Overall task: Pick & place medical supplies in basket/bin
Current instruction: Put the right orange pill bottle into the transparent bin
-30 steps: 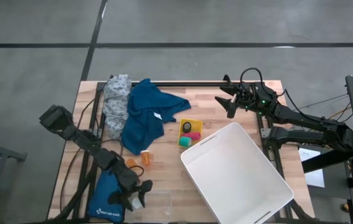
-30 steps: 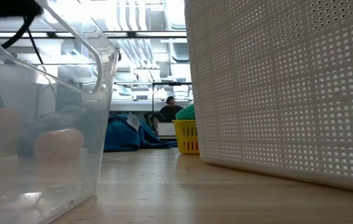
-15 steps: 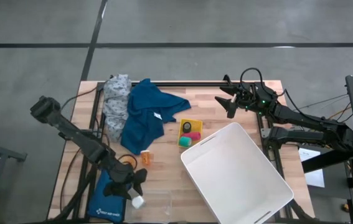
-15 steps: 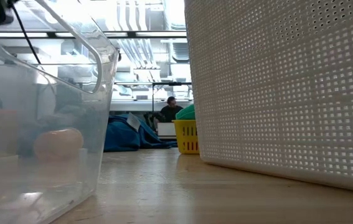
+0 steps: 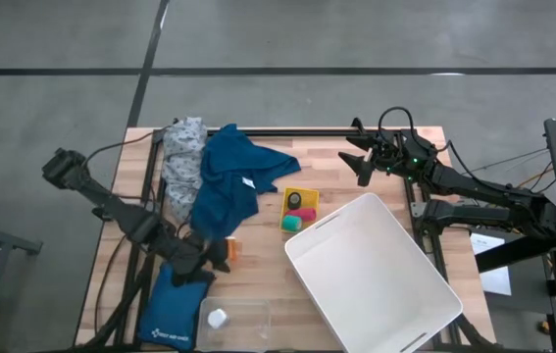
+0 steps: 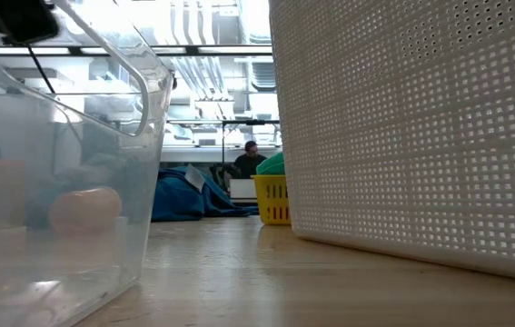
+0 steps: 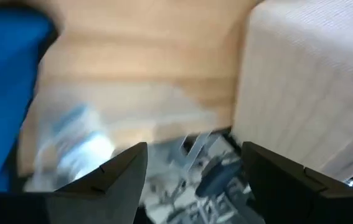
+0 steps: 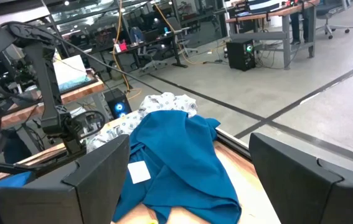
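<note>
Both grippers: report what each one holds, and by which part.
Nothing is held. The left gripper hangs open and empty above the table's front left; the right gripper waits open and empty at the back right.

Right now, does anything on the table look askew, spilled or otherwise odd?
Nothing is spilled or damaged. The big white basket sits turned at an angle to the table edges, and the blue garment lies crumpled, partly over the grey dotted cloth. A small white bottle lies alone in the clear bin.
</note>
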You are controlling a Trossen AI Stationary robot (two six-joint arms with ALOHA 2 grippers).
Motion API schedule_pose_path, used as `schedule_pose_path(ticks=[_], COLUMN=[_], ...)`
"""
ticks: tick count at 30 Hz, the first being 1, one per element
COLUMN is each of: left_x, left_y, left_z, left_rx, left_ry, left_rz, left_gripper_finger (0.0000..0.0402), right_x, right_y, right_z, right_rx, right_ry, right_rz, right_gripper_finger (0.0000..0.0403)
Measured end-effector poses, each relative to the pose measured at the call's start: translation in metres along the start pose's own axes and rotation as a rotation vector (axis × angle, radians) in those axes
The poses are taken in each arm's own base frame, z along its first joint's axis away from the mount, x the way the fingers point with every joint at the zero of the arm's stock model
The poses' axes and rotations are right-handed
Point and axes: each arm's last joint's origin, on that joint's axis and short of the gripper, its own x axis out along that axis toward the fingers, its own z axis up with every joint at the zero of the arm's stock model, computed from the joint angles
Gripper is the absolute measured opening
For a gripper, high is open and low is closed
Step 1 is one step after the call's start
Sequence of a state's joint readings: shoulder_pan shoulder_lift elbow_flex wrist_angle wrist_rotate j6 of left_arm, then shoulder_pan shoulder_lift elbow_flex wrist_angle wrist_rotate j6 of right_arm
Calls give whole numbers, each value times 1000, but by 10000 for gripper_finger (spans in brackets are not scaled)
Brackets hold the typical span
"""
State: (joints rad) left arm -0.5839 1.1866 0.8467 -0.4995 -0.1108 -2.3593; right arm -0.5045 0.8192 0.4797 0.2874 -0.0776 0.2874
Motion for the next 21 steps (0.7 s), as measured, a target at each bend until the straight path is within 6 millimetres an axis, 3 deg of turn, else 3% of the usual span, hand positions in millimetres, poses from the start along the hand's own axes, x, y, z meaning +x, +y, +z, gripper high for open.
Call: schedule_pose_path(ticks=[4,9,14,17,21], left_x=[2,1,-2,-8,-16], left_y=[-9,-15,-20,-27,-35], left_z=[14,36,59,77,107], left_rx=[71,36,146,260,348], left_ry=[-125,-237,-301,-261,-47], left_rz=[-56,-5,107,183,293], left_gripper_finger=[267,267,267,267,267], right_x=[0,0,0,0,0], right_y=[0,0,0,0,0], right_z=[0,0,0,0,0], right_rx=[0,0,0,0,0], right_ry=[0,0,0,0,0], right_rz=[0,0,0,0,0], right_gripper_finger=[325,325,325,325,325])
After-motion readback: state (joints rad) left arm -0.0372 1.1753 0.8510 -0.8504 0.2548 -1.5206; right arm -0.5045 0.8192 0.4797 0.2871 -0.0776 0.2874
